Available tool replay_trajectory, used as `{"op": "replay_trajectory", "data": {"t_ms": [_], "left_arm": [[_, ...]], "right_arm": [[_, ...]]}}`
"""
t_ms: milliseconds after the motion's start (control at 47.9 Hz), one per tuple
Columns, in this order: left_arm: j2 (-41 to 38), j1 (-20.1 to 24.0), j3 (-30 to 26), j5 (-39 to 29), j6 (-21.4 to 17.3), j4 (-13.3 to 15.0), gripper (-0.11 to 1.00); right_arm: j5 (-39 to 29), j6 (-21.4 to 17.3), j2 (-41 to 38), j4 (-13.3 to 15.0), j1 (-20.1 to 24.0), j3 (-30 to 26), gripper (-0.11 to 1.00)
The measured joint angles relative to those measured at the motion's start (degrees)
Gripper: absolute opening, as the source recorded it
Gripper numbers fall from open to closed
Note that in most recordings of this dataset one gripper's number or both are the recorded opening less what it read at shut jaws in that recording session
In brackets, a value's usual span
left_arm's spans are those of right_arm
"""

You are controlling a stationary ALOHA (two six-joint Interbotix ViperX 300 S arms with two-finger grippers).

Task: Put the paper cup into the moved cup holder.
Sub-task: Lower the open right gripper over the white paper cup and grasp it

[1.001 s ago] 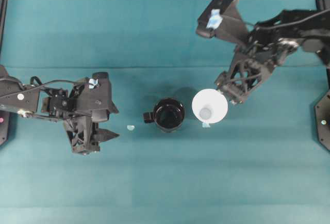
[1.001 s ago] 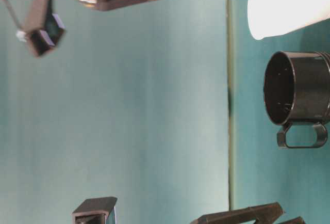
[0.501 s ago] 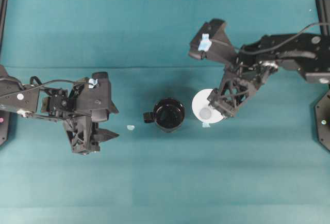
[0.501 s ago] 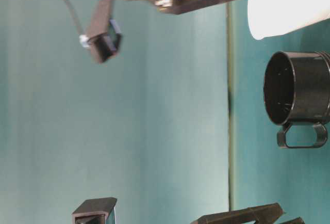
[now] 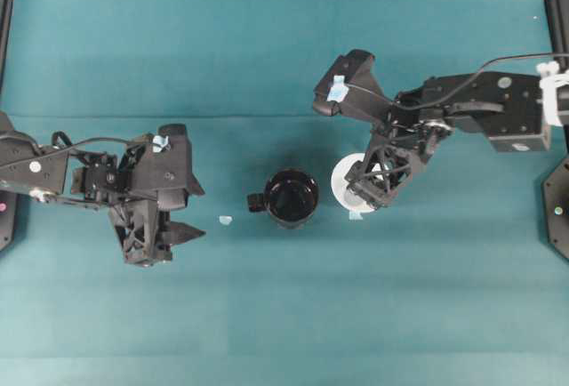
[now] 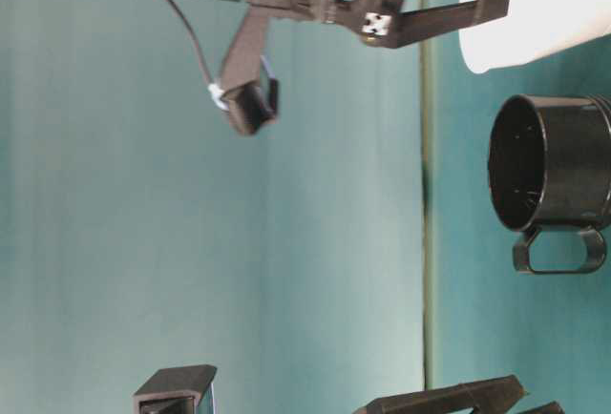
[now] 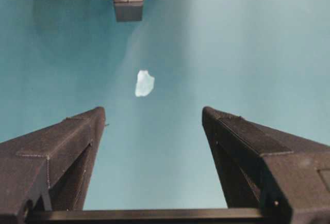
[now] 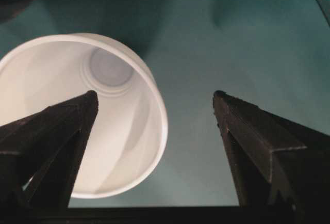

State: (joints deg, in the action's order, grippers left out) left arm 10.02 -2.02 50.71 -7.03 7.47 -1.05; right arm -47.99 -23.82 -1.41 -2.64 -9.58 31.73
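The paper cup (image 5: 343, 181) is standing upright on the teal counter (image 5: 267, 315), just to the right of the black cup holder (image 5: 291, 197), the two apart. The right claw (image 5: 360, 192) is hanging over the cup with its jaws spread wide, one finger (image 8: 49, 141) above the cup's mouth, nothing grasped. The left claw (image 5: 182, 235) is resting released, well apart to the left, near a small paper scrap (image 5: 225, 220).

The left gripper (image 5: 178, 235) hangs at the left of the scene, fingers (image 7: 62, 146) spread wide and holding nothing. The right gripper (image 5: 360, 195) reaches in from the right near the middle, angled downward, fingers (image 8: 258, 136) spread wide, gripping nothing
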Motion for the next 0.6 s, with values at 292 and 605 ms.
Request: {"op": "replay_trajectory", "data": {"t_ms": [292,605], "left_arm": [[0.0,0.0,-0.1,0.0,0.0,0.1,0.8],[0.0,0.1,-0.1,0.1,0.0,0.1,0.8]], "right_arm": [[0.3,0.0,-0.4,0.0,-0.1,0.0,0.87],[1.1,0.0,-0.4,-0.1,-0.2,-0.1,0.34]]}}
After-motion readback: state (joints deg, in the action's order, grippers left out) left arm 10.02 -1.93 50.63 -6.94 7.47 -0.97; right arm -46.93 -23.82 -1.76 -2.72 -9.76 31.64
